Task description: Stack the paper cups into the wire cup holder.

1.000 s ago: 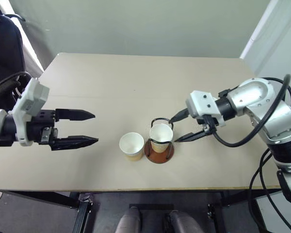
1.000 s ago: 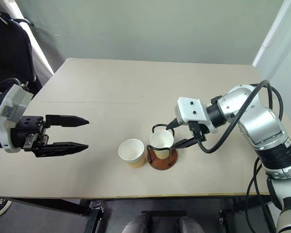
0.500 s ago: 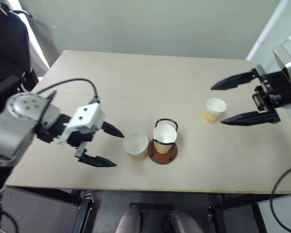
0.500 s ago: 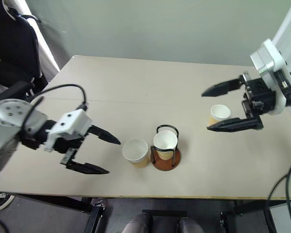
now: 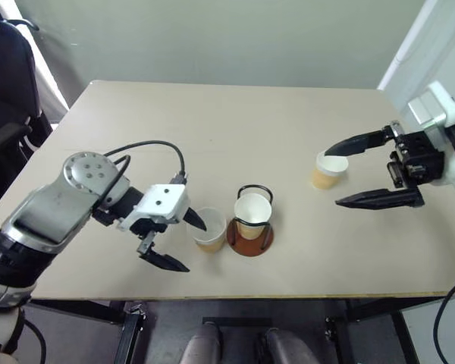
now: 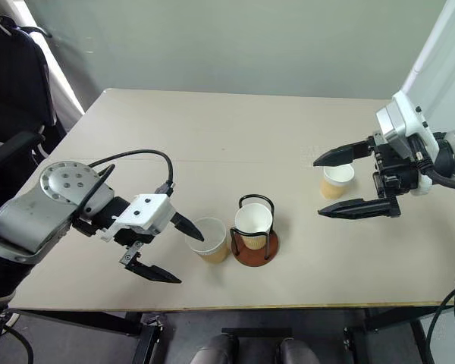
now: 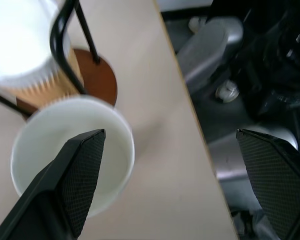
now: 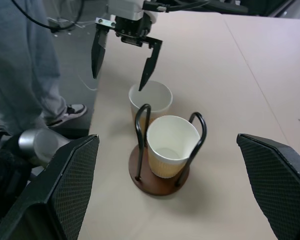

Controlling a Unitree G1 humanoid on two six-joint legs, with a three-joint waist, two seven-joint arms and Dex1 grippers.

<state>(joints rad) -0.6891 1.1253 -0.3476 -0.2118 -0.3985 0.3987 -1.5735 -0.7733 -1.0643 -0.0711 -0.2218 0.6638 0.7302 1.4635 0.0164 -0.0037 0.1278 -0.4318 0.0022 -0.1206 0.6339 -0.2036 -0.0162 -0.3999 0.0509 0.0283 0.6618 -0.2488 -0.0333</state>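
One paper cup (image 5: 252, 212) stands inside the wire cup holder (image 5: 249, 241) near the table's front edge. A second paper cup (image 5: 210, 228) stands on the table touching the holder's left side. My left gripper (image 5: 196, 247) is open beside it, with one fingertip (image 8: 142, 84) at the cup's rim and the other out toward the table edge. A third paper cup (image 6: 337, 180) stands at the right. My right gripper (image 6: 318, 189) hangs open and raised near it, holding nothing and pointing back at the holder (image 8: 158, 183).
The table's front edge (image 5: 288, 296) runs just in front of the holder. A black chair (image 5: 6, 72) stands at the far left. A person's legs (image 8: 25, 60) stand beside the table on my left side. A pale wall panel (image 5: 409, 45) rises at the right.
My right gripper has left the cup in the holder and drawn away to the right and up. My left gripper has swung in and down to the loose cup's rim.
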